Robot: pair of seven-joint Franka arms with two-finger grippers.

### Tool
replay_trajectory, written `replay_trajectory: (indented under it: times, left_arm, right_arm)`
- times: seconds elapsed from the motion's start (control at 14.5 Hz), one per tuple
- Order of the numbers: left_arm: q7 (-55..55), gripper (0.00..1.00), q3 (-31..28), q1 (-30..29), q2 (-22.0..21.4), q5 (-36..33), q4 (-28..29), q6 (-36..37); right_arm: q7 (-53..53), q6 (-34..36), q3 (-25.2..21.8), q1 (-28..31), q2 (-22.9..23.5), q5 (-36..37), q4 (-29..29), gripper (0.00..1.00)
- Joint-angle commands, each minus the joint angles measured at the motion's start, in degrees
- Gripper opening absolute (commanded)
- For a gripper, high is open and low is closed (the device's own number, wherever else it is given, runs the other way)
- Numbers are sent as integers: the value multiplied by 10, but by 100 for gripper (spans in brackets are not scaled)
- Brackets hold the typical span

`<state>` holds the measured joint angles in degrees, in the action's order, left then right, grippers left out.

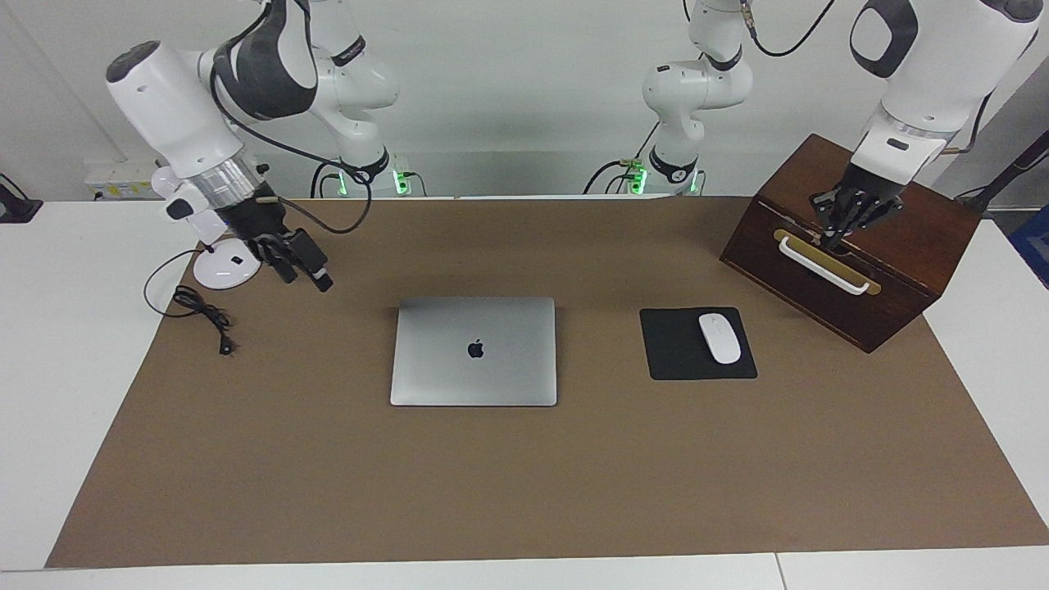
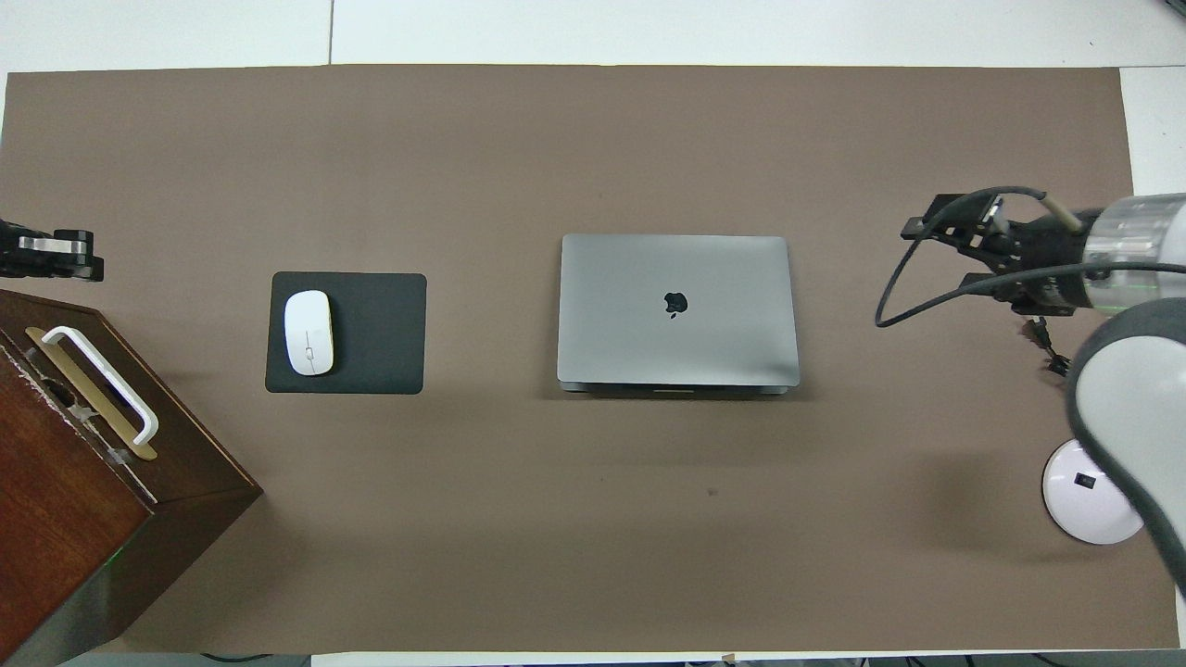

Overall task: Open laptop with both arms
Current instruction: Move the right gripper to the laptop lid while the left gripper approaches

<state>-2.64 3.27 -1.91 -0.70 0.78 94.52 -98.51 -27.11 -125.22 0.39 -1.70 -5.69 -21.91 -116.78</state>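
The silver-grey laptop (image 1: 474, 351) (image 2: 676, 310) lies closed in the middle of the brown mat, apple logo up. My right gripper (image 1: 315, 277) (image 2: 931, 227) hangs over bare mat between the lamp base and the laptop, clear of the lid. At the other end of the table, my left gripper (image 1: 836, 233) (image 2: 51, 255) is raised over the wooden box by its white handle. Its fingertips are together and hold nothing.
A black mouse pad (image 1: 680, 360) (image 2: 371, 333) with a white mouse (image 1: 719, 338) (image 2: 309, 333) lies beside the laptop toward the left arm's end. The wooden box (image 1: 893, 270) (image 2: 65, 519) stands there too. A white lamp base (image 1: 221, 269) (image 2: 1089, 500) and a black cable (image 1: 205, 315) are at the right arm's end.
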Motion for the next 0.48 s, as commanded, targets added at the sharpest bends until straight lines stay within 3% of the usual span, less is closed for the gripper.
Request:
replay_trajectory:
  times: [0.0, 0.21, 0.41]
  left_arm:
    - [-17, 0, 2, 3, -27, 34, 59, -64]
    - [-47, 0, 4, 37, -55, 42, 133, -145]
    - [-47, 0, 4, 78, -106, 44, 259, -279]
  right_arm:
    - [-78, -83, -1, -43, -38, -34, -80, 100]
    - [-109, -167, -1, -87, -60, -46, -156, 100]
    - [-110, -242, 0, -130, -89, -107, -235, 100]
